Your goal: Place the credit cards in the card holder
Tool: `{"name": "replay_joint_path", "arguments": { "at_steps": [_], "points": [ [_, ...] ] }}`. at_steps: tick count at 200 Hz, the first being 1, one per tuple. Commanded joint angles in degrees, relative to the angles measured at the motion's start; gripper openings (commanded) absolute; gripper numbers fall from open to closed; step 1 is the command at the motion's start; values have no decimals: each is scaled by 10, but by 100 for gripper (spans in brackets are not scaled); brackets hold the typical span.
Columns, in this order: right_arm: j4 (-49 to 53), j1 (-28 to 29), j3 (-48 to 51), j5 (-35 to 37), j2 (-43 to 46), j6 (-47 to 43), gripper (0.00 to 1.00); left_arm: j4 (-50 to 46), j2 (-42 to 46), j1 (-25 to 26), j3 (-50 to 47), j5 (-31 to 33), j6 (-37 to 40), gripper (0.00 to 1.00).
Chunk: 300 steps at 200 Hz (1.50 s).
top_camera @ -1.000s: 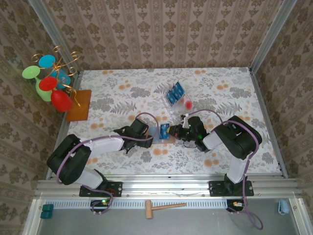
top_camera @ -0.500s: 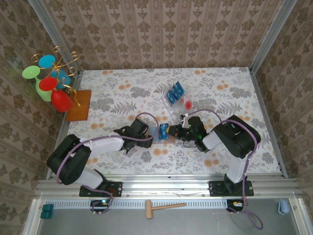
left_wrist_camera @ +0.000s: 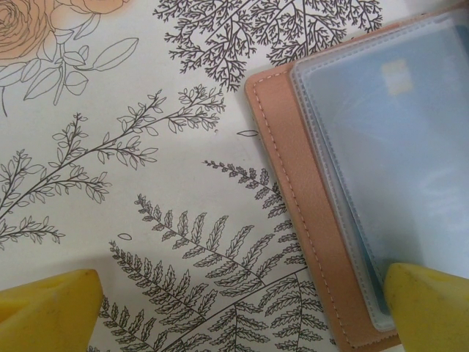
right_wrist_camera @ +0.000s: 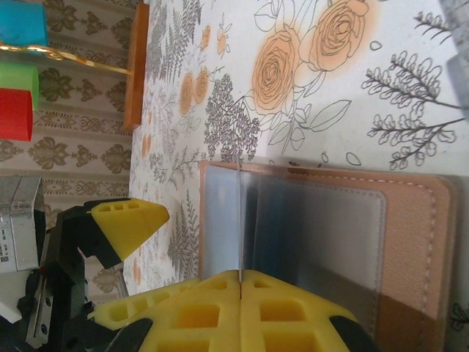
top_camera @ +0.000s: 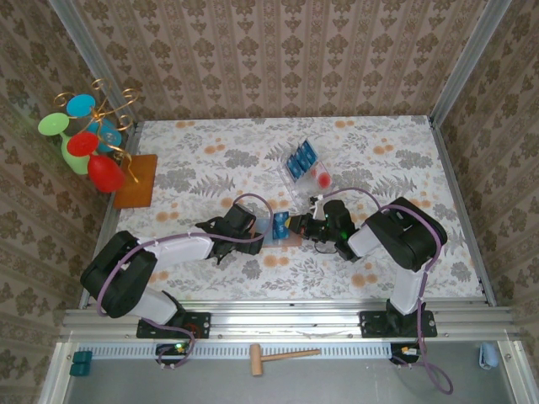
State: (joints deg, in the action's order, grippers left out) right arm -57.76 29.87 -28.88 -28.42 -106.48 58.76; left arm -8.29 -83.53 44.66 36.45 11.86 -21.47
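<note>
Blue credit card (top_camera: 280,225) pinched in right hand (right_wrist_camera: 240,282) over the card holder (right_wrist_camera: 410,220); left hand (left_wrist_camera: 238,312) spread wide.

The card holder (left_wrist_camera: 293,220) lies open and flat just nearer the arms than the clear tray (top_camera: 313,171). Its tan leather border is stitched and frames frosted plastic sleeves, and a pale-blue card (left_wrist_camera: 399,147) with a light chip mark shows through one of them. One blue credit card (top_camera: 280,224) is pinched in the right gripper (right_wrist_camera: 239,282) over the holder's sleeves, while the other credit cards (top_camera: 301,158), bright blue with pale markings, lie side by side inside the tray.
</note>
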Motion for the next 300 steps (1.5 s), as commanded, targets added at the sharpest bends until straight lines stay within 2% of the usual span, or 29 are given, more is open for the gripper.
{"name": "replay_joint_path", "arguments": {
  "at_steps": [1,163,300],
  "points": [
    [-7,6,-9,-15,-11,7,0,-15,9,3,-9,7,-8,100],
    [-27,11,33,7,-10,16,0,-18,13,3,-9,9,-7,100],
    [-34,19,10,-2,-33,25,0,-21,13,3,-6,8,-7,100]
  ]
}}
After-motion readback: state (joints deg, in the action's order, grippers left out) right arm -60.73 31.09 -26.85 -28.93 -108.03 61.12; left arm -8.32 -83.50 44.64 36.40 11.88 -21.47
